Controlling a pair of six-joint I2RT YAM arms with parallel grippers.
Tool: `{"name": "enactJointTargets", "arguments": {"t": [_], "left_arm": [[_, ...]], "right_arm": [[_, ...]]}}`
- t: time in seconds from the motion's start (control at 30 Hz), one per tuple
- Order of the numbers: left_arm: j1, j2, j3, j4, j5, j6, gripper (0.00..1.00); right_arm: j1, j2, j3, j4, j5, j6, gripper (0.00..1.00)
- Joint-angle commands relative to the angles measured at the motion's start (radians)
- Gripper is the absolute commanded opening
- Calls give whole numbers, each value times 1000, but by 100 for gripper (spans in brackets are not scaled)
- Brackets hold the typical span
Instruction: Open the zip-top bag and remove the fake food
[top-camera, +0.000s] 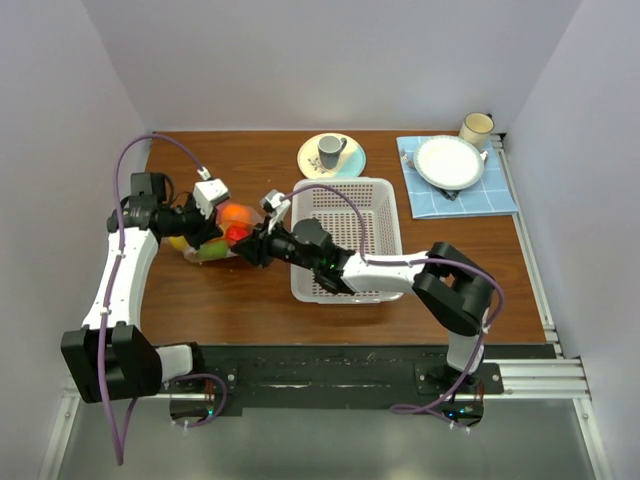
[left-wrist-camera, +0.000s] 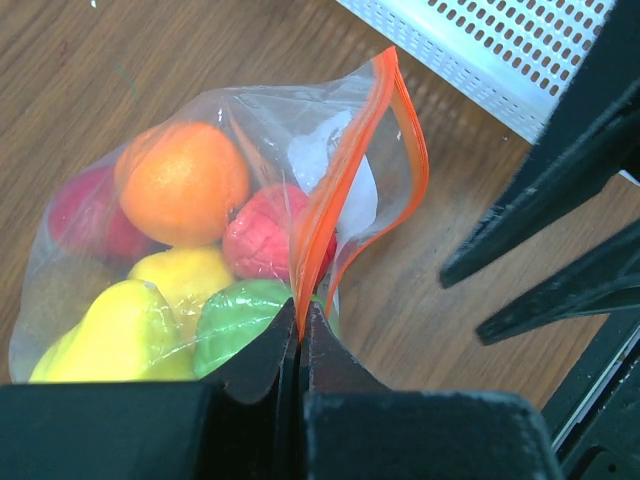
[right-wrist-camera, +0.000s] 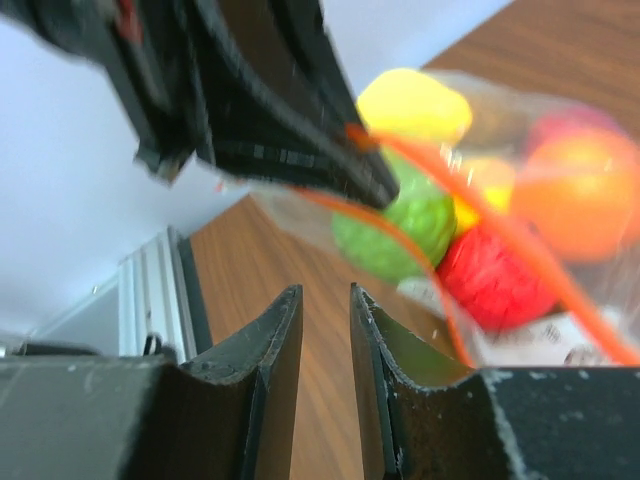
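Left pincer (left-wrist-camera: 300, 318) is closed on the orange-red zip strip (left-wrist-camera: 335, 190) of the zip-top bag (left-wrist-camera: 215, 240), pinching it at one end. Past the pinch the two sides of the strip stand apart, so the mouth is partly open. Bag is just left of the white basket (top-camera: 375, 220), low over the tabletop (top-camera: 250, 310); cannot tell if it rests on it. Fake food (left-wrist-camera: 183, 183) all inside the bag: an orange piece, red ones, yellow ones and a green one, packed together. Right pincer (right-wrist-camera: 325, 300) has its jaws a narrow gap apart with nothing between them. It sits just beside the strip and not touching it. Right arm lies across the basket's near side.
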Motion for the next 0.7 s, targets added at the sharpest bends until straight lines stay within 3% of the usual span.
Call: {"name": "enactJointTargets", "arguments": {"t": [0.0,0.37,0.67], "left_arm": [[-8,-27,21,-15,11,4,0],[-9,-27,75,-110,55,32,0],[-15,-29,124,-179,90,51,0]], "right_arm": [[0,41,84,62,76,-17,29],[0,130,146,37,216,-52,28],[20,192,186,13,211,-96,25]]}}
